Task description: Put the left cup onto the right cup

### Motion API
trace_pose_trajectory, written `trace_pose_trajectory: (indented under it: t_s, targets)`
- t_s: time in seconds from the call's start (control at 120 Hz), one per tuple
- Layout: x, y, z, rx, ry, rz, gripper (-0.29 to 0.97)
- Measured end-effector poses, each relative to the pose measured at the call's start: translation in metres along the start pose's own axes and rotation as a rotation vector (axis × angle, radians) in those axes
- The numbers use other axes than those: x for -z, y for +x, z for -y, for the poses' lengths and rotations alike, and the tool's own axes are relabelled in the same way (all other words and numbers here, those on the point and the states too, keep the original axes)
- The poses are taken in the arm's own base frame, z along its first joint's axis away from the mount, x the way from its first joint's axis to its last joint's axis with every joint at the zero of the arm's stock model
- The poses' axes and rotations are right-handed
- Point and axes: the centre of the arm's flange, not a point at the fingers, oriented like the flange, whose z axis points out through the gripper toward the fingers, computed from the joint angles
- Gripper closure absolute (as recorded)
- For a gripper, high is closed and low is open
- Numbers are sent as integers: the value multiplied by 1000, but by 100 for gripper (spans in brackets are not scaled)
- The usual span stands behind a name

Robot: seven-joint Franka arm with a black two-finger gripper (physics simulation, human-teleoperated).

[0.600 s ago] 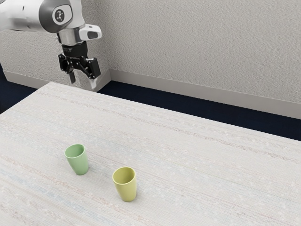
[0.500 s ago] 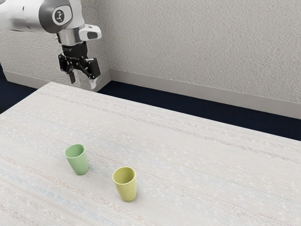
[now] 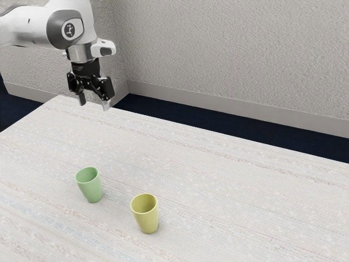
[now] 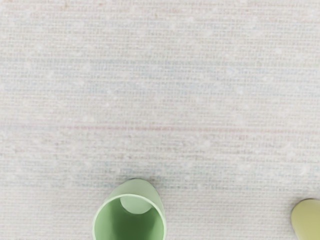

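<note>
A light green cup (image 3: pixel 89 184) stands upright on the table toward the exterior view's left. A yellow-green cup (image 3: pixel 145 213) stands upright a short way to its right and nearer the front edge. My gripper (image 3: pixel 94 102) hangs open and empty high over the table's far left corner, well above and behind both cups. From the hand's camera I look down into the light green cup (image 4: pixel 129 216), and the outer side of the yellow-green cup (image 4: pixel 306 219) peeks in beside it.
The pale woven-looking table (image 3: pixel 229 185) stretches wide to the exterior view's right of the cups. A textured grey wall (image 3: pixel 234 49) with a skirting board runs behind it, over a dark floor.
My hand has dropped a little and shifted slightly toward the exterior view's left. Both cups stand where they were.
</note>
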Motion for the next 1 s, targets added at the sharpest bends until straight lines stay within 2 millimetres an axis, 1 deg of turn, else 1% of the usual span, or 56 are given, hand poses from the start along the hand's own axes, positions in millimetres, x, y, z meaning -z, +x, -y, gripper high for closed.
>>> trace_pose_trajectory:
  t_s: [0.1,0.317,0.442,0.542,0.7,1.0]
  targets:
    - [-12,0,1,2,-3,11,0]
    - [-46,-3,10,25,-34,44,0]
    - [-69,-7,17,45,-53,68,0]
    - [-85,-11,17,48,-59,80,0]
    - [-106,-15,16,50,-62,88,1]
    - [-145,-30,13,58,-61,88,4]
